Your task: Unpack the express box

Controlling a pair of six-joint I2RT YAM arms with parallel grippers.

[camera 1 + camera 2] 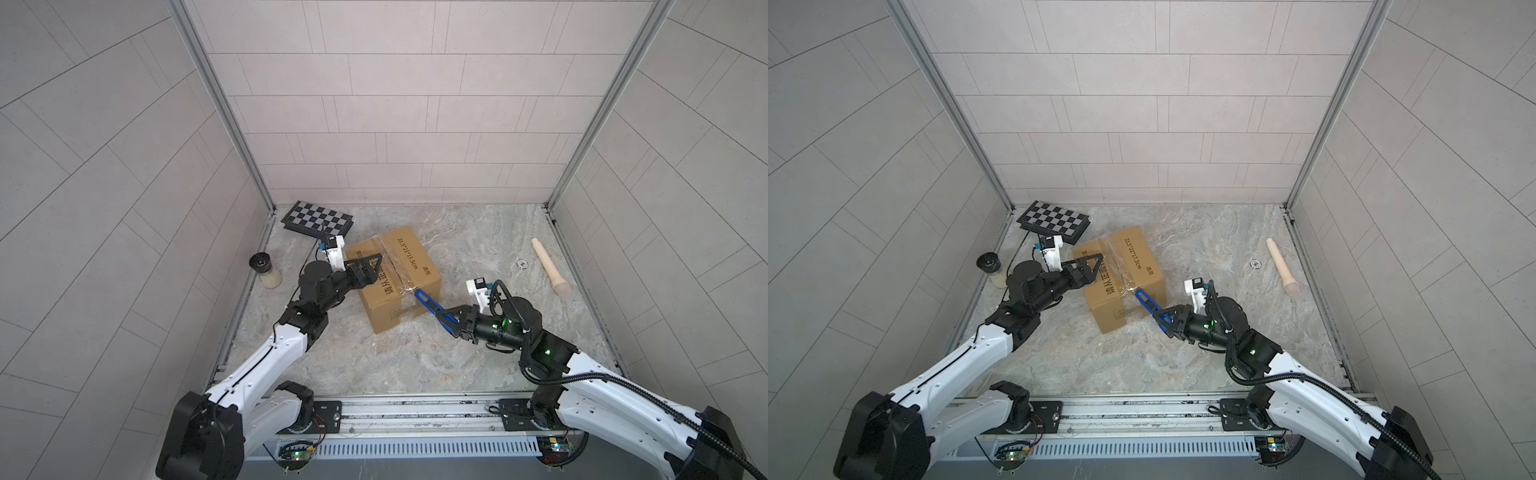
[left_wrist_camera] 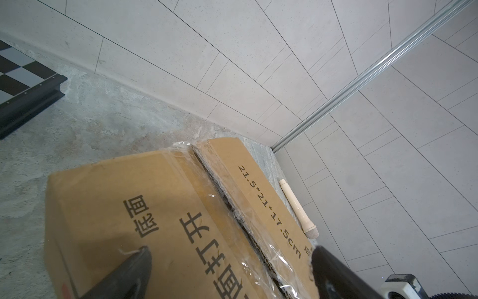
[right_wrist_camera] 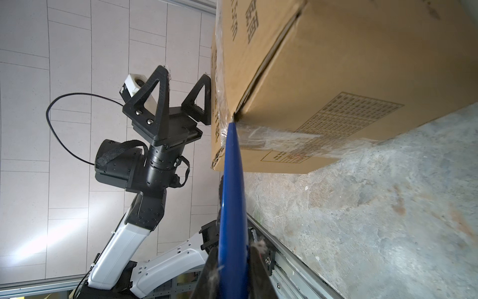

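Judged a light, stiff yet dentable box (image 1: 405, 253), slick along the tape (image 1: 392, 266); best braced on bare cardboard by wide-spread left gripper (image 1: 371, 269), right gripper (image 1: 445, 318) clamped on blue cutter (image 1: 426, 301).

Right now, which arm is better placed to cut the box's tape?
Right: right fingers grip the blue cutter, tip at the express box's taped seam; left fingers are open, toolless.

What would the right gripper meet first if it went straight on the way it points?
The brown corrugated cardboard express box. The right gripper is shut on a slim blue tool whose tip sits at the box's clear-taped edge seam, so it would likely press in there.
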